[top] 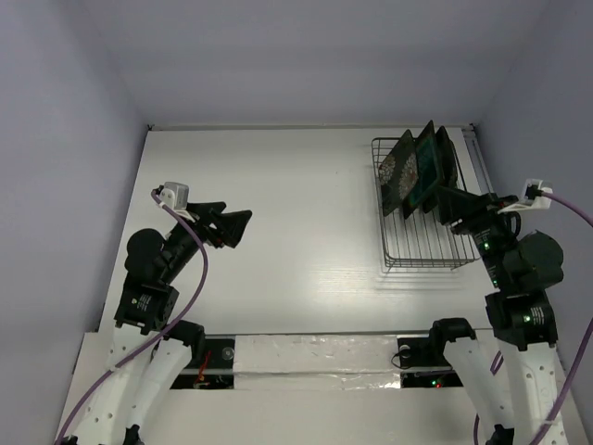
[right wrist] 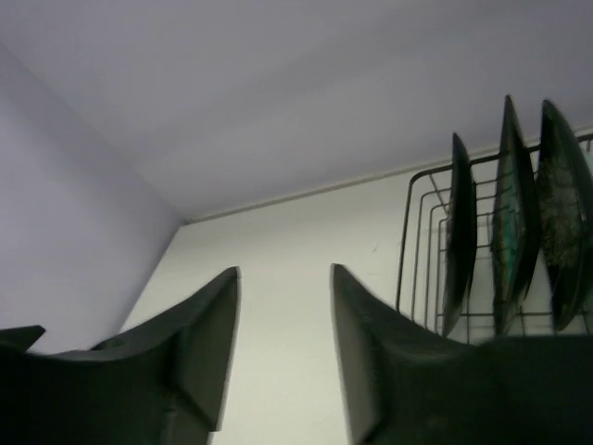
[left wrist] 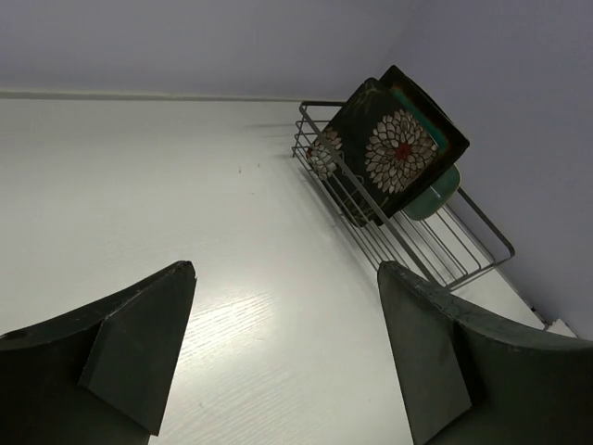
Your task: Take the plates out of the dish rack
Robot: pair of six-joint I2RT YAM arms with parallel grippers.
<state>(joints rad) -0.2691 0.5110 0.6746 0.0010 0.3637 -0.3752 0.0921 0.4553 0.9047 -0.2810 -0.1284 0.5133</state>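
Observation:
The dark wire dish rack (top: 422, 246) stands at the right of the table, with the plates upright at its far end. In the left wrist view I see a black flower plate (left wrist: 400, 148) in front, a second flower plate (left wrist: 324, 153) beside it, a teal rim (left wrist: 435, 116) behind and the pale mint plate (left wrist: 435, 197) low in the rack (left wrist: 463, 250). My right gripper (top: 445, 204) is open and empty, over the rack just on the near side of the plates (top: 415, 171). Its wrist view shows three plates edge-on (right wrist: 512, 204) to the right of its fingers. My left gripper (top: 241, 227) is open and empty above the table at the left.
Pale walls enclose the white table (top: 278, 185) at the back and on both sides. The rack sits close to the right wall. A taped strip (top: 315, 352) runs along the near edge between the arm bases.

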